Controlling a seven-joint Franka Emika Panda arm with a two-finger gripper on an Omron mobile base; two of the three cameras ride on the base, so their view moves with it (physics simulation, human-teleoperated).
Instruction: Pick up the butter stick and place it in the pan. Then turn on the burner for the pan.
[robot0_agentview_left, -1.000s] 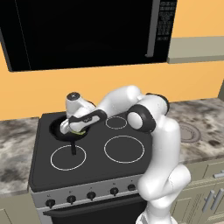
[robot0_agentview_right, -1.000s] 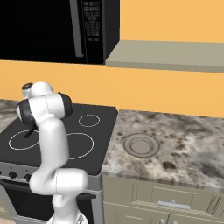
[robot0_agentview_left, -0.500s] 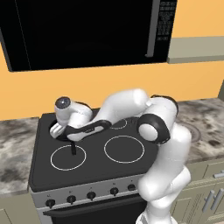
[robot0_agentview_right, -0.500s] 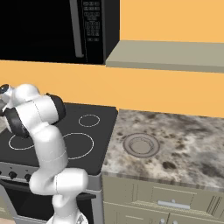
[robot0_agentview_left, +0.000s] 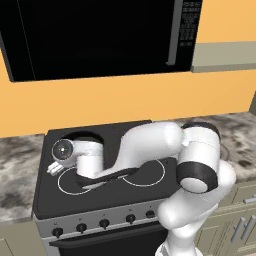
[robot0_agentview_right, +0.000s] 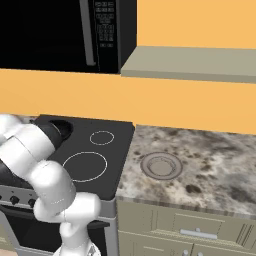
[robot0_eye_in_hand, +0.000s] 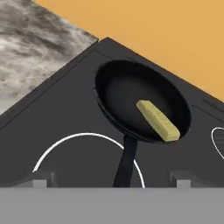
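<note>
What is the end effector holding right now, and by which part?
Nothing. The end effector is open with an empty gap between its fingertips, and the butter stick lies loose inside the pan, apart from it.

Kitchen: stove (robot0_agentview_left: 145, 131), microwave (robot0_agentview_left: 95, 37), counter (robot0_agentview_right: 210, 160).

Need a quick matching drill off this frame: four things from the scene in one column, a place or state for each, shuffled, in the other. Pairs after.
Things:
1. butter stick
2. pan
3. grey ringed disc
4. stove knobs

Places or states:
A. lies on the speckled counter, right of the stove
B. on the rear left burner, handle pointing toward the camera in the hand view
C. in a row along the stove's front panel
D. rests inside the pan

Pairs: 1-D, 2-B, 3-A, 4-C
</note>
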